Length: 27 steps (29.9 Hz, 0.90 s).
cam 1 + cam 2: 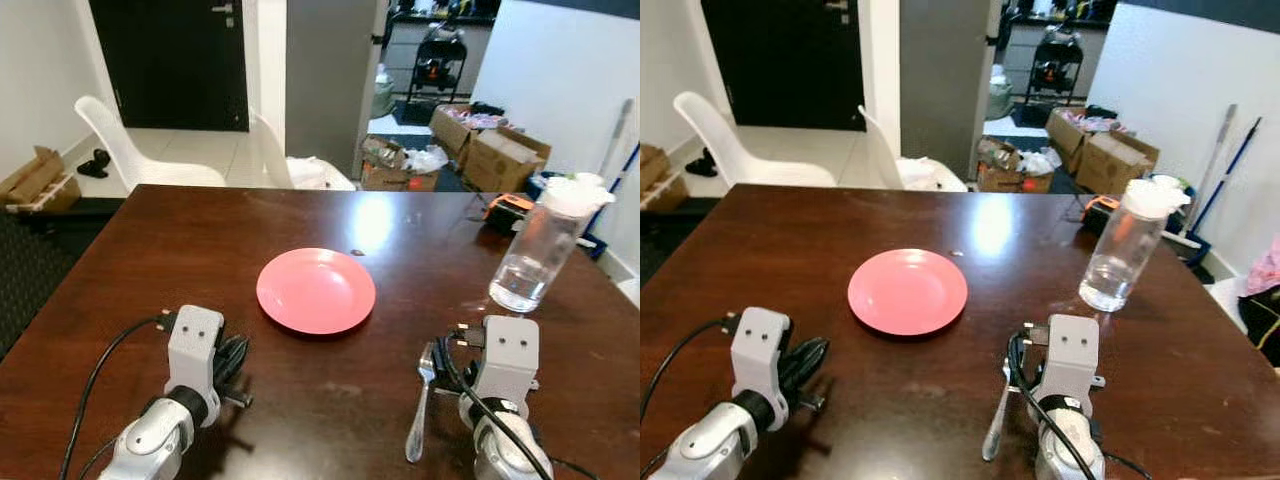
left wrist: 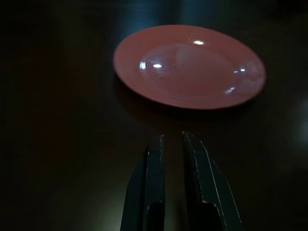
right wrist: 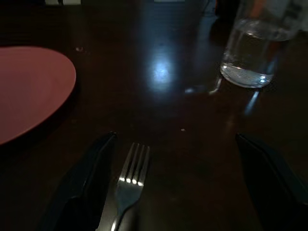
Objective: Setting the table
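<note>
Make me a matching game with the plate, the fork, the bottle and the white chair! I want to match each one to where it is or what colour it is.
Things:
1. plate
2. fork
3. bottle
4. white chair

Clues:
A. clear, with a little water at the bottom
B. behind the far edge of the table
C. pink, in the middle of the table
D. lying flat by the right gripper, whose jaws are wide open

Pairs: 1-C, 2-D, 3-A, 4-B
</note>
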Tool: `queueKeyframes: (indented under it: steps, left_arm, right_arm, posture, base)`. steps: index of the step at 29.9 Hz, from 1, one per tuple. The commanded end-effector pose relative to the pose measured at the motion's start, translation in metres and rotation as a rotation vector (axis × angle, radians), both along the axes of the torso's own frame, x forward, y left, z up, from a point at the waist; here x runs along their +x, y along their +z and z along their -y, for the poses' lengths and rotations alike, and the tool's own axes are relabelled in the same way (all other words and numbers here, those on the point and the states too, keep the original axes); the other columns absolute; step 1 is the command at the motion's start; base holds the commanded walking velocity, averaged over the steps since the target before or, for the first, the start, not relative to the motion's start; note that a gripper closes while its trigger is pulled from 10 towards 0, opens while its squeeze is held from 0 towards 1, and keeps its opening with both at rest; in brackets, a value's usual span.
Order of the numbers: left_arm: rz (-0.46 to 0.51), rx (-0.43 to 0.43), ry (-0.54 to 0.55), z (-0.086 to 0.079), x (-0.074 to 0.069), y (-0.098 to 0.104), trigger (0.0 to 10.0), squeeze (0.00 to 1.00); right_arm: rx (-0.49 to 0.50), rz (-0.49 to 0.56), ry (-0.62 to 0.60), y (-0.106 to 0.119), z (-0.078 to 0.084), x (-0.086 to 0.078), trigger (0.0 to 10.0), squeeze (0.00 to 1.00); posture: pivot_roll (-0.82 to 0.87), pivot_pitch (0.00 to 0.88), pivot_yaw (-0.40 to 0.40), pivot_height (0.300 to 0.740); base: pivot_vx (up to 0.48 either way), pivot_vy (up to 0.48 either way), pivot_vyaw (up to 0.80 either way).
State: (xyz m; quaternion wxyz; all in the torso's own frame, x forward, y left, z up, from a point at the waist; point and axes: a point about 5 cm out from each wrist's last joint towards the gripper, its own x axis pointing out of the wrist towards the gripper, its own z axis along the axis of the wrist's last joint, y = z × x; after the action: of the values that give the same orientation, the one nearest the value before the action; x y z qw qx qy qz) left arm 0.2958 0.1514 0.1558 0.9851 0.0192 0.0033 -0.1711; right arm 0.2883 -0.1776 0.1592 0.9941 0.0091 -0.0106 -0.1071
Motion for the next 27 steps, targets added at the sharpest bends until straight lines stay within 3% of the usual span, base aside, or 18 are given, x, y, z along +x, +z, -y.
queueKeyframes:
  steps: [1,8,11,17,27]
  left_arm:
    - [-0.035,0.013,-0.009,0.002,-0.002,-0.009,10.0,0.0]
    - [-0.031,0.008,-0.024,0.006,0.0,-0.005,10.0,0.0]
    - [-0.032,0.009,-0.029,0.006,0.0,-0.005,10.0,0.0]
    - [-0.03,0.009,-0.028,0.007,-0.001,-0.004,10.0,0.0]
    - [-0.033,0.011,-0.026,0.007,-0.003,-0.004,10.0,0.0]
  right_arm:
    - [0.018,-0.069,-0.002,-0.014,-0.004,-0.005,10.0,0.0]
    - [0.076,-0.139,0.063,-0.03,-0.015,0.003,10.0,0.0]
    - [0.036,-0.159,0.126,-0.03,-0.022,0.011,10.0,0.0]
    - [0.053,-0.219,0.164,-0.038,-0.033,0.019,10.0,0.0]
    - [0.057,-0.28,0.162,-0.051,-0.051,0.009,10.0,0.0]
  posture:
    - [0.01,0.137,0.049,0.74]
    - [0.02,0.14,0.061,0.74]
    - [0.02,0.141,0.062,0.74]
    - [0.04,0.142,0.057,0.74]
    - [0.04,0.144,0.061,0.74]
  base:
    - [0.0,0.0,0.0]
    - [0.0,0.0,0.0]
    - [0.0,0.0,0.0]
    - [0.0,0.0,0.0]
    - [0.0,0.0,0.0]
